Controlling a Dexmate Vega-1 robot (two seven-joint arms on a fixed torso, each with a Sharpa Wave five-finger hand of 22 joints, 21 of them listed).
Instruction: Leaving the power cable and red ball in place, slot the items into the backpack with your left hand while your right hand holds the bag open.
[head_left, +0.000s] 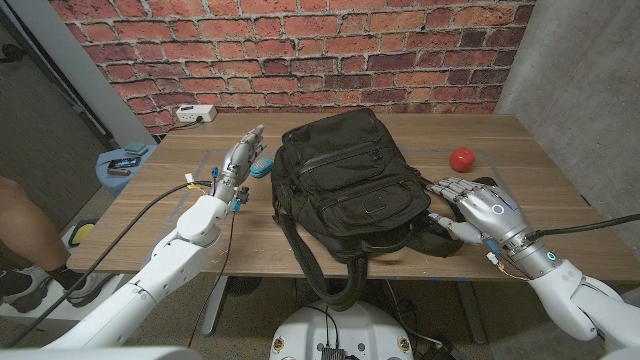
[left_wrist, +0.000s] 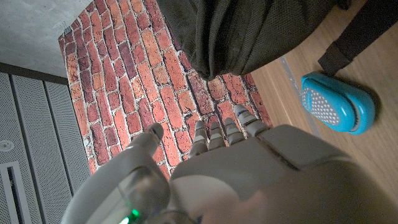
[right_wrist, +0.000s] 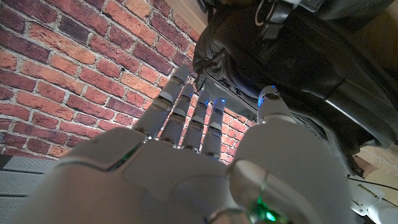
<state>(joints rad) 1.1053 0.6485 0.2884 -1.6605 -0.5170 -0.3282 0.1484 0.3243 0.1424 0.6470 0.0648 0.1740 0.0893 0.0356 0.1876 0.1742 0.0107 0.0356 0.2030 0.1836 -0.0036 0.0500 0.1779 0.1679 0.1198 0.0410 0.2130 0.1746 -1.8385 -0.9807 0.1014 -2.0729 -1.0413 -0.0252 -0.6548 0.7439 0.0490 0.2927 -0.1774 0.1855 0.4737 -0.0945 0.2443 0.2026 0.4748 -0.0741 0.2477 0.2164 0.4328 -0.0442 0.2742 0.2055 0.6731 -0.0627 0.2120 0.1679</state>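
We see the left hand (head_left: 240, 160) stretched forward over the table (head_left: 560, 180) on a nearly straight arm, fingers extended and close together, holding nothing. Just to the right of the hand lies a blue item (head_left: 262, 167), and past that, the backpack (head_left: 345, 170) sits in the middle of the table. In the left wrist view the fingers (left_wrist: 214, 134) point out straight, with the blue item (left_wrist: 339, 102) off to their side on the wood, apart from them.

The right hand (head_left: 480, 210) hovers at the backpack's right side, fingers close together and lightly bent, tips close to the fabric; we cannot tell if they touch. In the right wrist view its fingers (right_wrist: 186, 112) reach toward the bag (right_wrist: 298, 68), gripping nothing. The red ball (head_left: 461, 158) rests beyond the right fingertips, apart from them.
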